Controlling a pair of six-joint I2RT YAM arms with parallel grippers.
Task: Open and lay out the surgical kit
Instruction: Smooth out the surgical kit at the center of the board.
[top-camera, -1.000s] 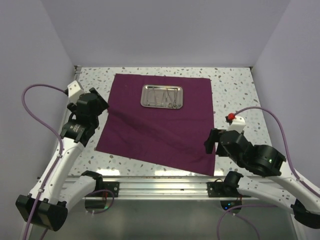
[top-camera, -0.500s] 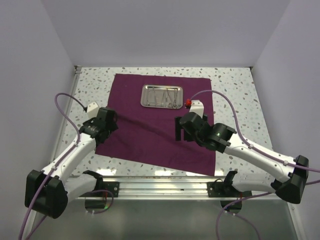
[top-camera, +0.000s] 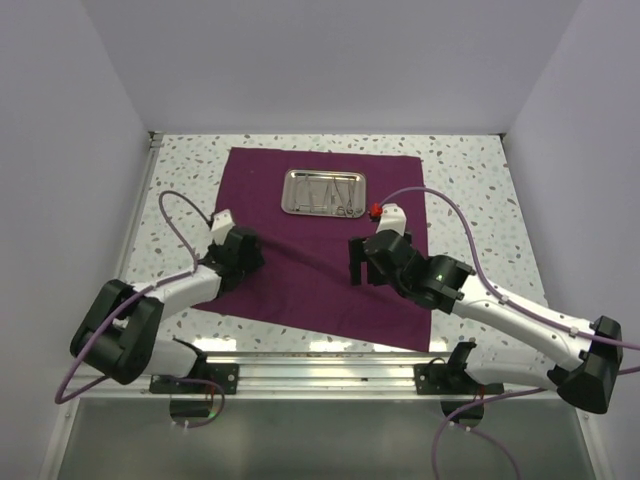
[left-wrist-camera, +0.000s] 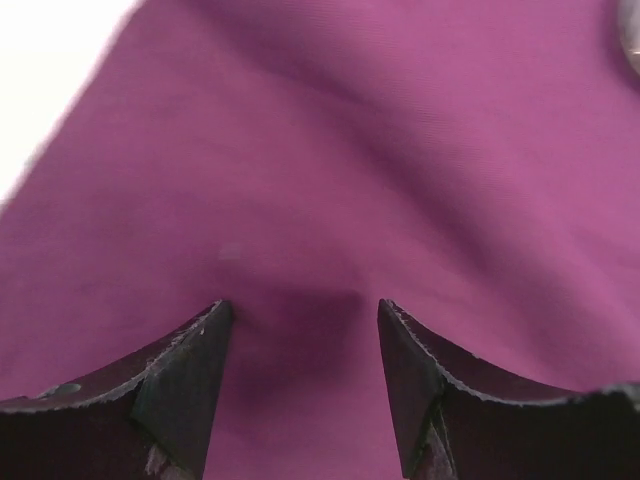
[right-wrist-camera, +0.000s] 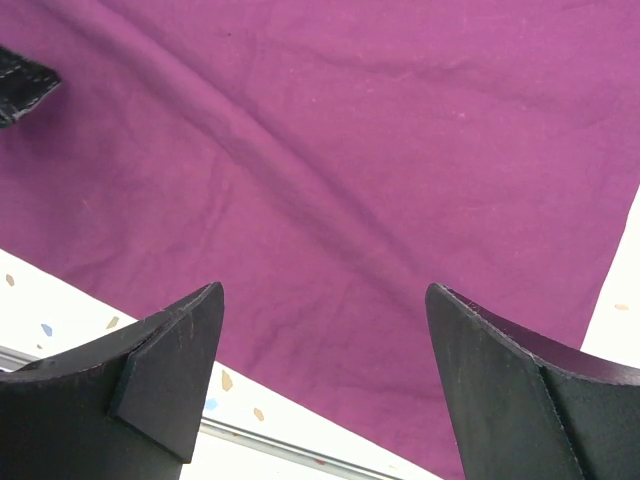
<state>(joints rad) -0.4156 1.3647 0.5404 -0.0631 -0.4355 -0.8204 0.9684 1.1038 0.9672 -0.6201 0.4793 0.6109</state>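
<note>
The maroon cloth wrap (top-camera: 320, 260) lies spread open on the speckled table, with a diagonal crease across it. The shiny steel tray (top-camera: 324, 192) sits on its far part and holds slim steel instruments. My left gripper (top-camera: 252, 262) is open, low over the cloth's left part; in the left wrist view the left gripper (left-wrist-camera: 305, 310) has cloth (left-wrist-camera: 330, 150) between its jaws. My right gripper (top-camera: 353, 262) is open above the cloth's middle right; in the right wrist view the right gripper (right-wrist-camera: 320, 295) looks down on cloth (right-wrist-camera: 340, 130) and its near edge.
The speckled table (top-camera: 470, 190) shows around the cloth. White walls close the left, back and right sides. An aluminium rail (top-camera: 320, 372) runs along the near edge, and it shows in the right wrist view (right-wrist-camera: 270, 445). Purple cables loop from both arms.
Both arms have swung inward over the cloth. The left gripper came from the cloth's left edge toward its left-middle; the right gripper came from the near right corner up to the middle right.
</note>
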